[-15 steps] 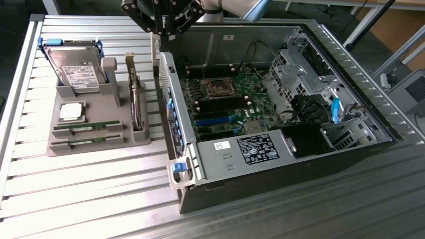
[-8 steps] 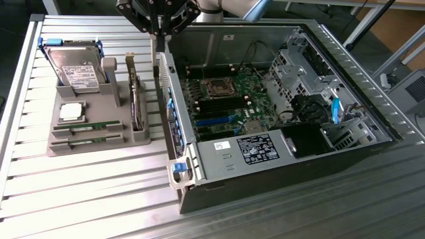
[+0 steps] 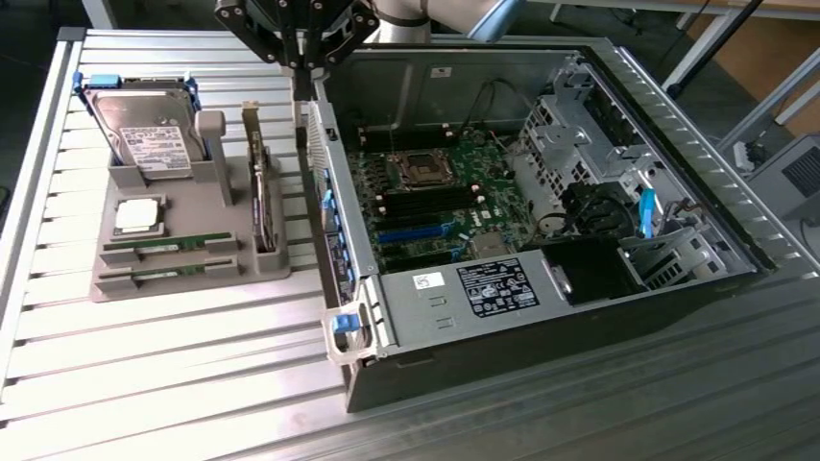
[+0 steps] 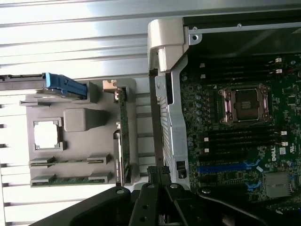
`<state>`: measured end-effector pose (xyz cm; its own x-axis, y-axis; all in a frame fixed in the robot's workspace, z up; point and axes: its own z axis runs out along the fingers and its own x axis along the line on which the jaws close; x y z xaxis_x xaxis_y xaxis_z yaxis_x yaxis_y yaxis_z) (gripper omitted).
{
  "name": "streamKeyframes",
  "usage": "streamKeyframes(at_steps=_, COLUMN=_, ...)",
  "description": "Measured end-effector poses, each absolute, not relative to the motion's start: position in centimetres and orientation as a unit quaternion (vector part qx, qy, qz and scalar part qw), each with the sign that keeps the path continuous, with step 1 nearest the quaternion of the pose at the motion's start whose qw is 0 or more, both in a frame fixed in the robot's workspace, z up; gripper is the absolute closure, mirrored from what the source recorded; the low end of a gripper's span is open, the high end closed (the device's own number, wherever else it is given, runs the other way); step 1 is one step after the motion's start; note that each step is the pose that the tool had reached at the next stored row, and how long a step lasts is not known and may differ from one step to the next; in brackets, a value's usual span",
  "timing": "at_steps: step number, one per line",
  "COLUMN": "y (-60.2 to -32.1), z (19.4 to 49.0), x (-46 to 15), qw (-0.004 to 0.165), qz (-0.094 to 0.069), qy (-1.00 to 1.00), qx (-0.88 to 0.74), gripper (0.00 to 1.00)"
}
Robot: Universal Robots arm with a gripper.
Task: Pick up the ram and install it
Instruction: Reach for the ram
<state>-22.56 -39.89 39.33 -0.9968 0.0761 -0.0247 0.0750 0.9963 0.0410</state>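
Observation:
Two alike green sticks lie flat in the front slots of the grey holder (image 3: 192, 206). The ram is one of them; the farther stick (image 3: 167, 245) and the nearer stick (image 3: 167, 276) look the same. In the wrist view they are the stick (image 4: 66, 161) and the stick (image 4: 66, 179). My gripper (image 3: 303, 69) hangs high above the open computer case's side wall, between holder and motherboard (image 3: 429, 187). Its fingers (image 4: 162, 170) are shut with nothing between them. Black memory slots (image 4: 240, 137) flank the processor socket (image 4: 244, 104).
The holder also carries an upright hard drive (image 3: 144, 134), a square processor chip (image 3: 137, 216) and an upright card with a metal bracket (image 3: 263, 206). The open case (image 3: 513, 288) fills the exterior view's right, with its power supply (image 3: 481, 288) in front. Everything stands on a ribbed metal table (image 3: 167, 384).

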Motion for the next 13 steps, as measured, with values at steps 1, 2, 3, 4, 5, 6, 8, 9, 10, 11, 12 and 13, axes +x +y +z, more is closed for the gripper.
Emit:
streamKeyframes(at_steps=1, y=-39.89, z=39.33, x=-22.57, qw=0.013, qz=0.020, qy=0.999, qx=0.038, gripper=0.91)
streamKeyframes(at_steps=2, y=-39.89, z=39.33, x=-22.57, qw=0.013, qz=0.020, qy=0.999, qx=0.038, gripper=0.91)
streamKeyframes(at_steps=3, y=-39.89, z=39.33, x=-22.57, qw=0.013, qz=0.020, qy=0.999, qx=0.038, gripper=0.91)
streamKeyframes(at_steps=4, y=-39.89, z=39.33, x=-22.57, qw=0.013, qz=0.020, qy=0.999, qx=0.038, gripper=0.91)
streamKeyframes(at_steps=5, y=-39.89, z=39.33, x=-22.57, qw=0.013, qz=0.020, qy=0.999, qx=0.038, gripper=0.91)
streamKeyframes(at_steps=6, y=-39.89, z=39.33, x=-22.57, qw=0.013, qz=0.020, qy=0.999, qx=0.038, gripper=0.91)
streamKeyframes(at_steps=8, y=-39.89, z=39.33, x=-22.64, qw=0.013, qz=0.020, qy=0.999, qx=0.038, gripper=0.91)
streamKeyframes(at_steps=9, y=-39.89, z=39.33, x=-22.65, qw=0.013, qz=0.020, qy=0.999, qx=0.038, gripper=0.91)
streamKeyframes(at_steps=10, y=-39.89, z=39.33, x=-22.71, qw=0.013, qz=0.019, qy=0.999, qx=0.038, gripper=0.91)
streamKeyframes(at_steps=11, y=-39.89, z=39.33, x=-22.73, qw=0.013, qz=0.019, qy=0.999, qx=0.038, gripper=0.91)
streamKeyframes(at_steps=12, y=-39.89, z=39.33, x=-22.81, qw=0.013, qz=0.019, qy=0.999, qx=0.038, gripper=0.91)
streamKeyframes(at_steps=13, y=-39.89, z=39.33, x=-22.91, qw=0.013, qz=0.019, qy=0.999, qx=0.038, gripper=0.91)
